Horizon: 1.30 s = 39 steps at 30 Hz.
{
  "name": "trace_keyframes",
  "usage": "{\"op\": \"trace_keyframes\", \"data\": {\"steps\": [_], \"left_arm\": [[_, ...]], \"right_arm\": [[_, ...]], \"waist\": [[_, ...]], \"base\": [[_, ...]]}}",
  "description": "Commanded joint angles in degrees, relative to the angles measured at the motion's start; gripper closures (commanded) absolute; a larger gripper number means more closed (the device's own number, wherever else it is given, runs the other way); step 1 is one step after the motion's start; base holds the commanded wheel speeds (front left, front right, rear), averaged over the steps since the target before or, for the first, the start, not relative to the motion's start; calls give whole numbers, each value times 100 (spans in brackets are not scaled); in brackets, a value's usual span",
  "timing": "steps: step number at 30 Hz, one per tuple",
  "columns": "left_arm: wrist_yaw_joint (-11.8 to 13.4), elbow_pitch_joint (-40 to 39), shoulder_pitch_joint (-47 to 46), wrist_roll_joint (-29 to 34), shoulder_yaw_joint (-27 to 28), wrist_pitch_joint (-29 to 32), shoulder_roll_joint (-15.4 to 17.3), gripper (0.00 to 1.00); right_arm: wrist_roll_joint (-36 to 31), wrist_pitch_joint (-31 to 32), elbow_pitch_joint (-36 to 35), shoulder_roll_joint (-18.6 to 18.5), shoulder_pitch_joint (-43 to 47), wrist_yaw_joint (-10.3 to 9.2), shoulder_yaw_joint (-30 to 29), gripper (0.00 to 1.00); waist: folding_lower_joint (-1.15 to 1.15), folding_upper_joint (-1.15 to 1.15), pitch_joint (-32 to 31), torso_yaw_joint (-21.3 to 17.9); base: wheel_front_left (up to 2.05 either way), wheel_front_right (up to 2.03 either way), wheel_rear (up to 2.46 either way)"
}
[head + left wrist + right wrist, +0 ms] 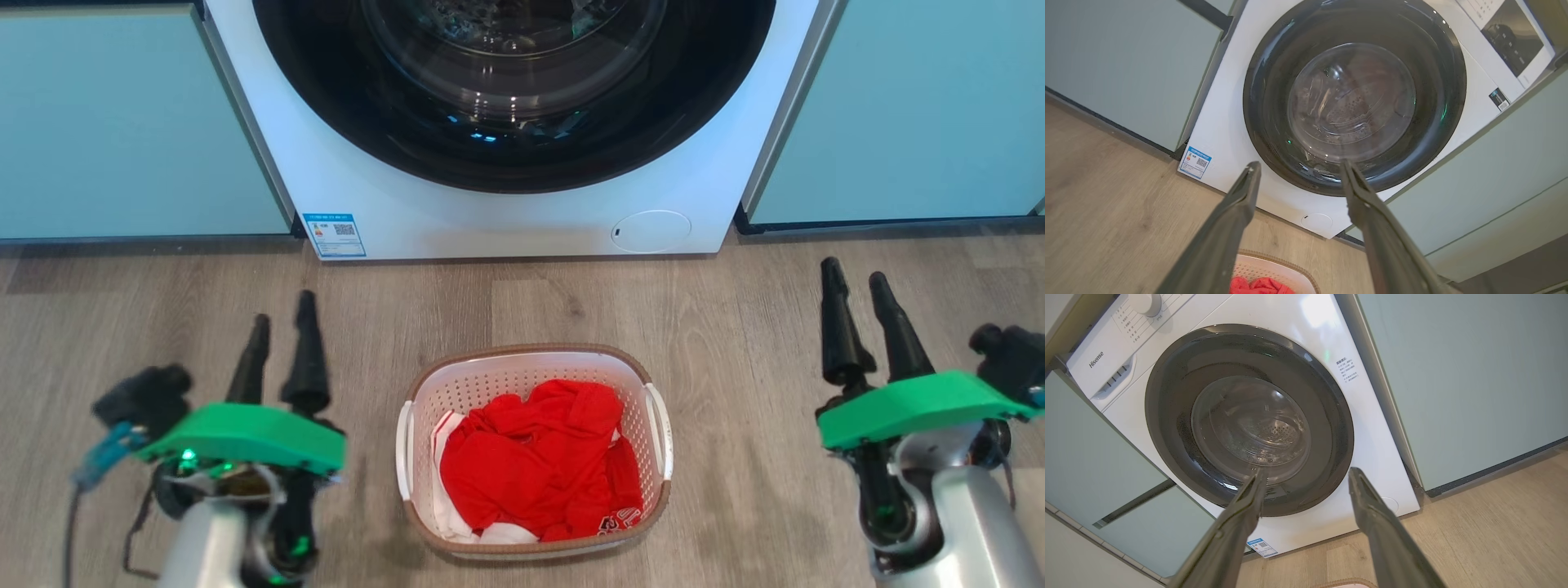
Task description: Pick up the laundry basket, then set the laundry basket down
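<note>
The laundry basket (pixel 536 369), white and perforated with a brown rim and white side handles, stands on the wood floor in front of the washer, holding red and white clothes (pixel 535 461). Its far rim (pixel 1274 261) peeks in at the bottom of the left wrist view, and a sliver of the rim (pixel 1349 582) shows in the right wrist view. My left gripper (pixel 282 310) hovers open to the basket's left, well apart from it. My right gripper (pixel 855 276) is open to the basket's right, also apart. Nothing sits between either pair of fingers.
A white front-loading washer (pixel 506 212) with a dark round door (pixel 514 90), shut, stands just behind the basket. Pale green cabinet fronts (pixel 122 122) flank it on both sides. Wood floor (pixel 735 327) spreads around the basket and under both arms.
</note>
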Motion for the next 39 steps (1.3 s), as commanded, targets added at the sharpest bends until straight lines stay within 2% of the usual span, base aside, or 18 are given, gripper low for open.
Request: {"op": "trace_keyframes", "data": {"steps": [1, 7, 8, 13, 17, 21, 30, 33, 39], "left_arm": [[87, -226, -351, 377, -53, -101, 73, 0], [593, -140, -458, 1109, -674, -202, 314, 0], [593, -140, -458, 1109, -674, -202, 314, 0], [1098, -46, -563, 1473, -1214, -285, 538, 0], [1350, 49, -653, 1660, -1620, -353, 678, 0], [1265, 313, -740, 1692, -1920, -420, 724, 0], [774, 824, -869, 1930, -1970, -571, 553, 0], [738, 558, -867, 2120, -1821, -622, 437, 0], [874, 64, -829, 2681, -1531, -722, 299, 0]], "right_arm": [[-302, -84, -238, -93, -290, 25, 145, 0], [-951, -185, -161, -79, -232, 27, 168, 0], [-951, -185, -161, -79, -232, 27, 168, 0], [-1354, -269, -169, -41, -217, 28, 256, 0], [-1616, -336, -209, -31, -213, 30, 312, 0], [-1924, -404, -171, -17, -207, 31, 260, 0], [-2674, -555, -68, 4, -278, 34, 384, 0], [-2900, -605, -81, 7, -279, 35, 407, 0], [-3108, -706, -248, 14, -258, 37, 412, 0]], "waist": [[0, 0, 0, 2], [0, 0, -5, -2], [0, 0, -5, -2], [0, 0, -51, -5], [0, 0, -52, -9], [0, 0, -43, 4], [0, 0, -3, 27], [0, 0, -19, 29], [0, 0, -20, 30]], "base": [[0, 0, 0], [0, 0, 0], [0, 0, 0], [0, 0, 0], [0, 0, 0], [0, 0, 0], [0, 0, 0], [0, 0, 0], [0, 0, 0]]}}
